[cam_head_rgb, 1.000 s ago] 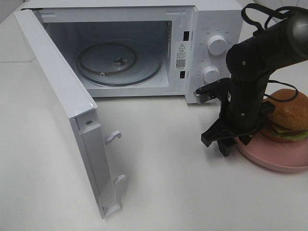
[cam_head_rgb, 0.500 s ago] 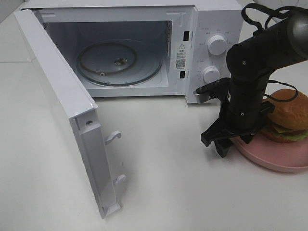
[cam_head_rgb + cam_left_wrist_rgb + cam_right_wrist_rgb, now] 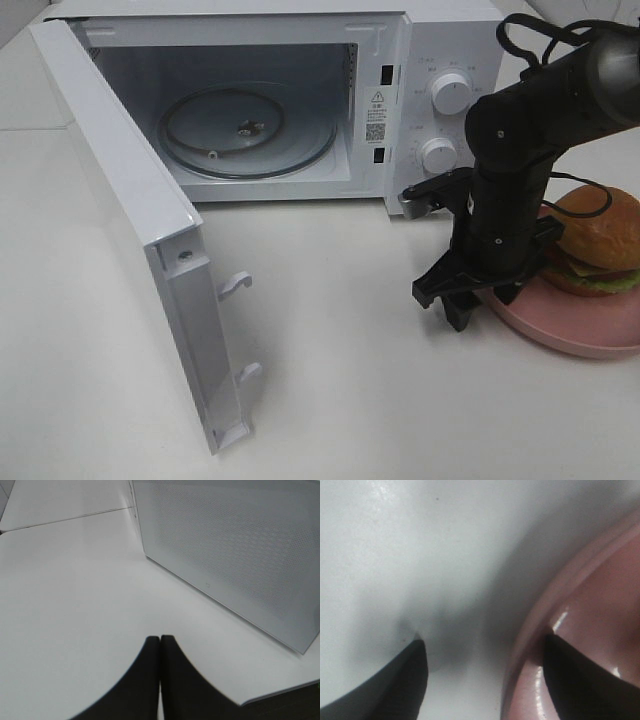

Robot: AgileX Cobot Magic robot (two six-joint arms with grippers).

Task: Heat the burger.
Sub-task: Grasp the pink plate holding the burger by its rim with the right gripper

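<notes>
My right pincer [image 3: 482, 642] is apart: 1 finger over the flat white table top [image 3: 340, 390], 1 over the round pink plate [image 3: 575, 335], with the plate's edge between them. The round golden-brown burger [image 3: 598, 235] sits on that plate, near me. My left pincer [image 3: 160, 642] is pressed together. The white box microwave [image 3: 440, 50] has its door [image 3: 120, 200] wide open, with bare table in front.

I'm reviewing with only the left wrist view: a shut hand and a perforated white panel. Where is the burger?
Observer: The burger sits on a pink plate, to the right of the microwave in the high view.
Operator: Is the right hand gripping it?
Observer: No. The right hand is open and straddles the plate's rim, beside the burger.
Operator: Is the microwave ready?
Observer: Its door stands wide open, and the glass turntable has nothing on it.
</notes>
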